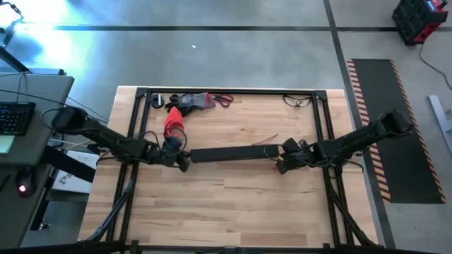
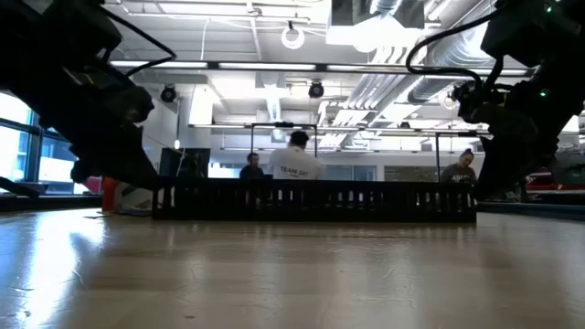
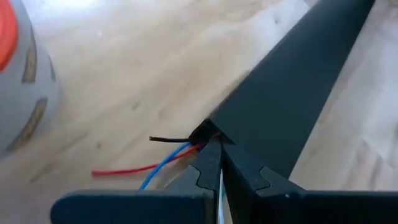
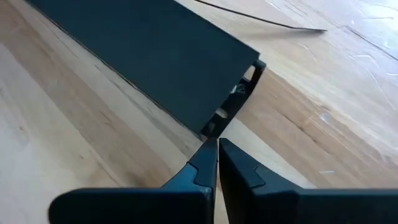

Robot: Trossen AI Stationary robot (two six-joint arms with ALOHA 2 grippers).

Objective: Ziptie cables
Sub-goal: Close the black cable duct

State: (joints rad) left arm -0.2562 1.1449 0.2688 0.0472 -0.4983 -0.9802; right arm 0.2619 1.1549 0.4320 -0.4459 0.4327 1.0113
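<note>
L gripper (image 3: 214, 163) pinched on cables (image 3: 163, 163) at channel (image 3: 292, 87) end; R gripper (image 4: 216, 155) closed at channel's other end.

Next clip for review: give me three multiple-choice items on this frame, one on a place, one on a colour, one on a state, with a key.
1. Where is the black channel?
A. Between the two end effectors, mid-table
B. On the floor mat
C. Against the table's near edge

2. What colours are the cables sticking out of the channel's end?
A. Green and yellow
B. Red, blue and black
C. All white

3. How are the fingers of the left end effector?
A. Wide open
B. Shut at the channel's end, where the cables come out
C. Holding the red-capped bottle

Key: 1 A, the high view shows the channel lying between the left end effector and the right end effector. 2 B, the left wrist view shows those three. 3 B, its fingertips meet there.
</note>
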